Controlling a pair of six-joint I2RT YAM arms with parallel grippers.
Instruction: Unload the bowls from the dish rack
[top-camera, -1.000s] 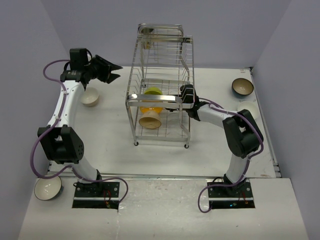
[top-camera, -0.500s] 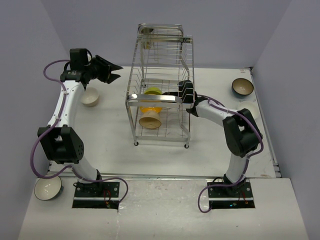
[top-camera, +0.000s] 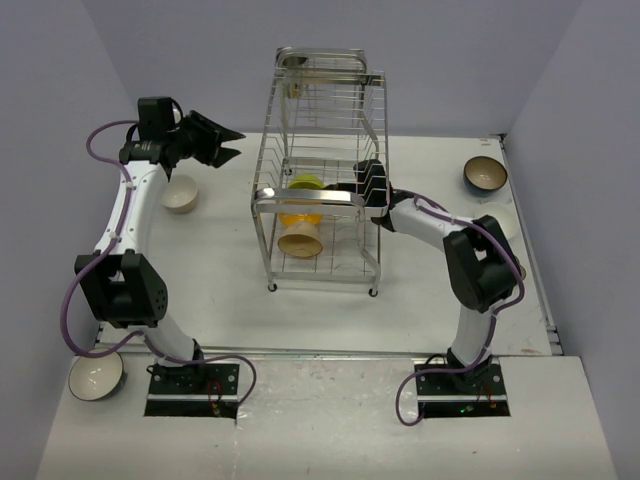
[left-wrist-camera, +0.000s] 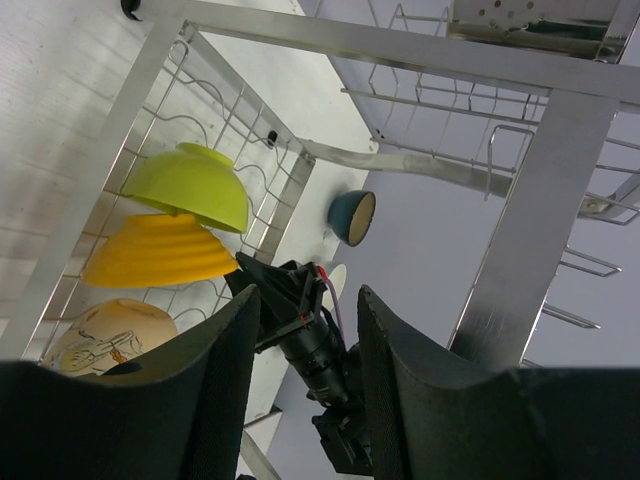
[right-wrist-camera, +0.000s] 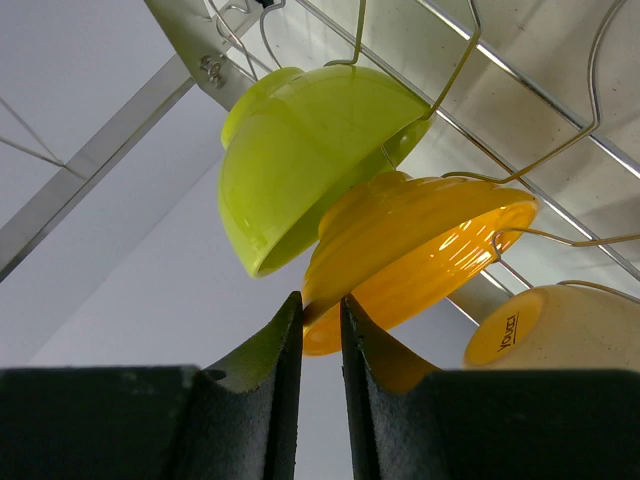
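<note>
The right gripper (right-wrist-camera: 320, 312) is closing on the rim of the glossy ribbed orange bowl (right-wrist-camera: 420, 250), which is leaning just beyond its fingertips in the tall chrome-wire dish rack (top-camera: 305, 197). The bowl is likely light, stiff and slippery. The left gripper (left-wrist-camera: 308, 300) is hanging open and empty.

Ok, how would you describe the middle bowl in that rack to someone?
Find the tall chrome wire dish rack. Three bowls line its lower tier; take the middle one, the orange bowl. It alone is ribbed, between a smooth lime-green bowl and a cream printed bowl.
</note>
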